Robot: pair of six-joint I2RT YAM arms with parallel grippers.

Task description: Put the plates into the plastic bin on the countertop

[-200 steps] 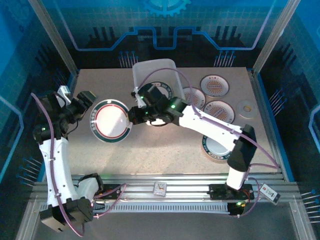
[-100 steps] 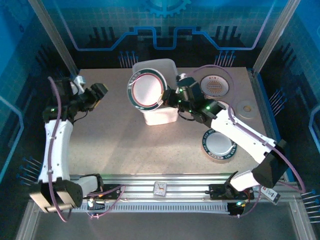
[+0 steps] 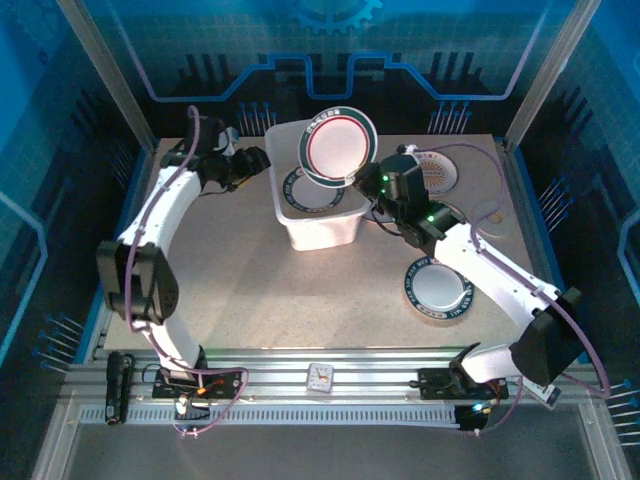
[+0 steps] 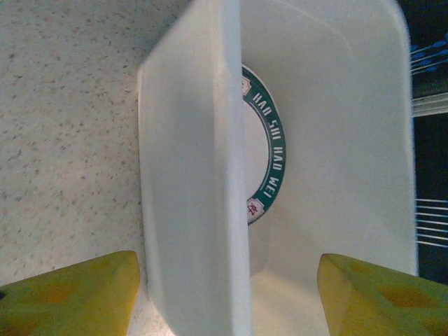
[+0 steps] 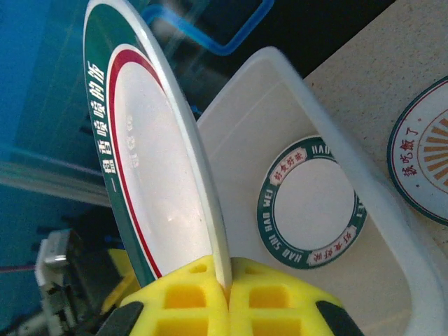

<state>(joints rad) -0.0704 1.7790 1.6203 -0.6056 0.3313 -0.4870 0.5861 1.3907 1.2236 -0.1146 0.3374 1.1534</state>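
Plate (image 3: 338, 147) | R jaws clamped on its rim, above bin (image 3: 330, 232) | L jaws wide, empty, astride bin wall

You stand at a robotics lab test cell: blue printed panels (image 3: 200, 60) bearing a gear emblem (image 3: 332, 12) wall the top of the frame, aluminium rails (image 3: 380, 362) cross the bottom, and a speckled countertop (image 3: 240, 290) fills the centre.
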